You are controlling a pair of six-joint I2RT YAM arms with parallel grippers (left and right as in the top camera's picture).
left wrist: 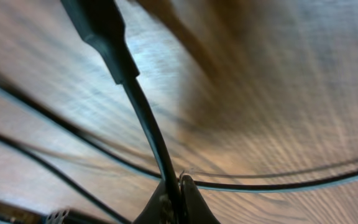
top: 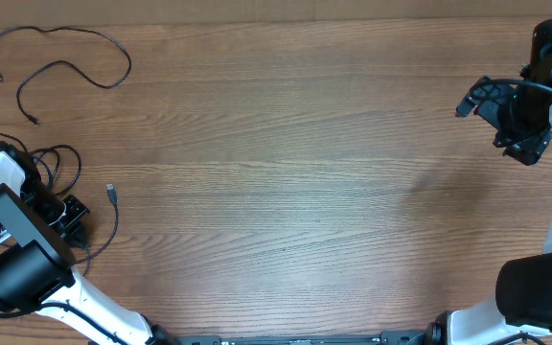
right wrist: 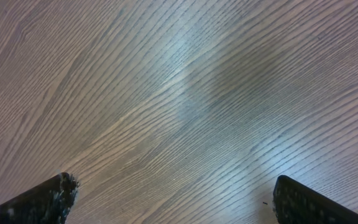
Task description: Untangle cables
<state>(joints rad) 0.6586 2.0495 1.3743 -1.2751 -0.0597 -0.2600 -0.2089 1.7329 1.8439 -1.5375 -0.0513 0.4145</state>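
Observation:
One black cable (top: pixel 65 53) lies loose as a separate strand at the far left of the table. Other black cables (top: pixel 60 163) lie tangled at the left edge, and one strand runs out to a silver-tipped plug (top: pixel 110 192). My left gripper (top: pixel 54 206) sits among them and is shut on one black cable (left wrist: pixel 145 118), pinched between its fingertips (left wrist: pixel 178 199); that cable's thick plug end rises toward the top of the left wrist view. More strands (left wrist: pixel 278 185) cross behind it. My right gripper (top: pixel 511 120) is open and empty at the far right, its fingers (right wrist: pixel 173 199) over bare wood.
The wooden table (top: pixel 295 172) spans the view, with its back edge along the top. The left arm's body (top: pixel 17 264) stands at the bottom left and the right arm's base (top: pixel 540 292) at the bottom right.

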